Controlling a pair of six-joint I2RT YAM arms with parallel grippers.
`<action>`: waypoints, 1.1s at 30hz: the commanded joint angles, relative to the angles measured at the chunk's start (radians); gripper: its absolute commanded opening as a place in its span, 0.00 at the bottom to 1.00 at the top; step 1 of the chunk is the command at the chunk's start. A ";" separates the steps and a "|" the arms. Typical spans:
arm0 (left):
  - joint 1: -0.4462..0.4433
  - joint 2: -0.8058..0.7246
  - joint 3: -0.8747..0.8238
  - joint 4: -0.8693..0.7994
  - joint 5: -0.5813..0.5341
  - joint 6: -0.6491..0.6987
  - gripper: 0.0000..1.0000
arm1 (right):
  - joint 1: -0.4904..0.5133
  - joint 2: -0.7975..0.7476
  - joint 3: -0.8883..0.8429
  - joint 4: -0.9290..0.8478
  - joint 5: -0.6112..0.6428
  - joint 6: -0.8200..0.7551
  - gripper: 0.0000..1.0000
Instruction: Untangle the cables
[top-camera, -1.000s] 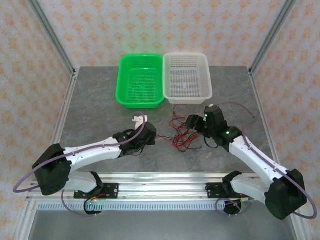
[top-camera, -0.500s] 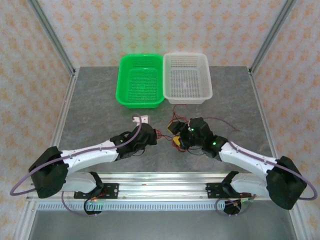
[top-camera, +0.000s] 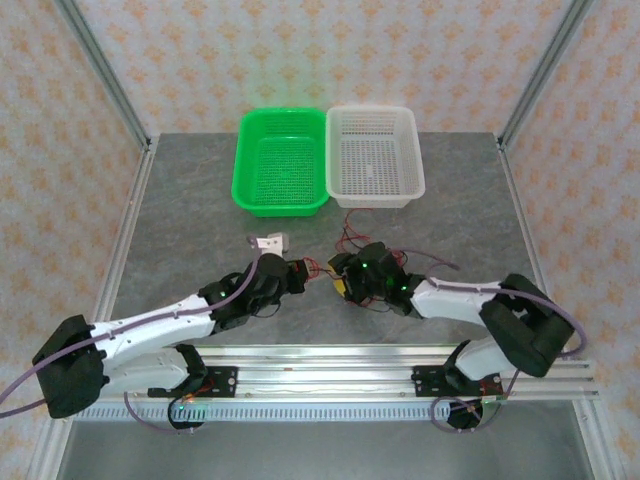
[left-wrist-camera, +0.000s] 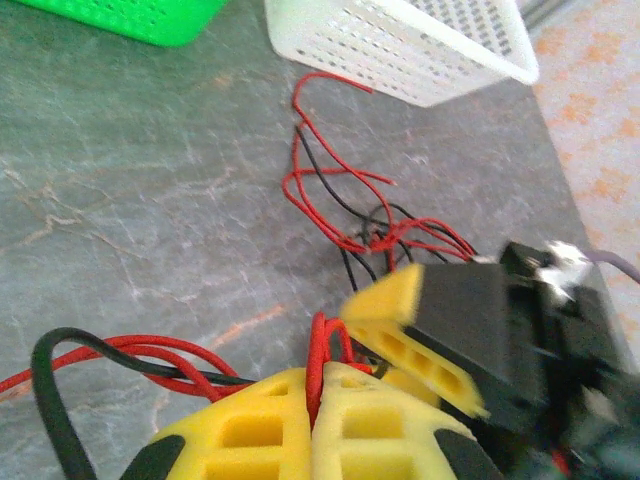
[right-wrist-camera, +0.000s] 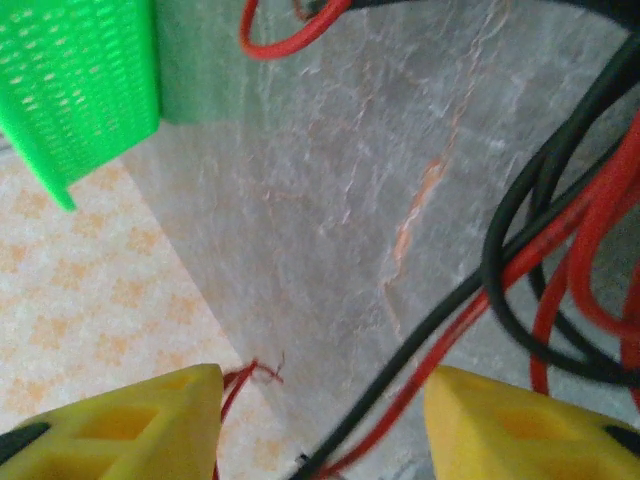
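The cables (top-camera: 350, 243) are a loose tangle of thin red and black wires on the grey table, in front of the white basket. My left gripper (top-camera: 298, 272) is shut on a red loop of the cables (left-wrist-camera: 318, 352), pinched between its yellow pads (left-wrist-camera: 260, 420). More strands (left-wrist-camera: 335, 190) trail toward the basket. My right gripper (top-camera: 345, 283) sits close to the left one, low over the tangle, and its yellow finger (left-wrist-camera: 415, 330) nearly touches the held loop. In the right wrist view its fingers (right-wrist-camera: 130, 420) stand apart, with a black and a red cable (right-wrist-camera: 450, 330) running through the gap.
A green basket (top-camera: 281, 160) and a white basket (top-camera: 375, 152) stand side by side at the back of the table. The green basket's corner (right-wrist-camera: 80, 90) hangs at the upper left of the right wrist view. Aluminium frame posts rise at the far corners.
My right arm has swung left and down from the tangle's right side to meet the left gripper. The left arm has shifted slightly, still holding the red loop.
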 joint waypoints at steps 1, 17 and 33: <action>-0.007 -0.046 -0.022 0.053 0.057 0.006 0.00 | 0.003 0.062 0.052 0.065 0.061 -0.004 0.34; 0.127 -0.095 -0.072 -0.308 -0.260 -0.099 0.00 | -0.148 -0.254 0.187 -0.317 0.161 -0.354 0.00; 0.190 -0.007 -0.111 -0.088 -0.089 0.001 0.18 | -0.226 -0.343 0.227 -0.542 0.259 -0.620 0.00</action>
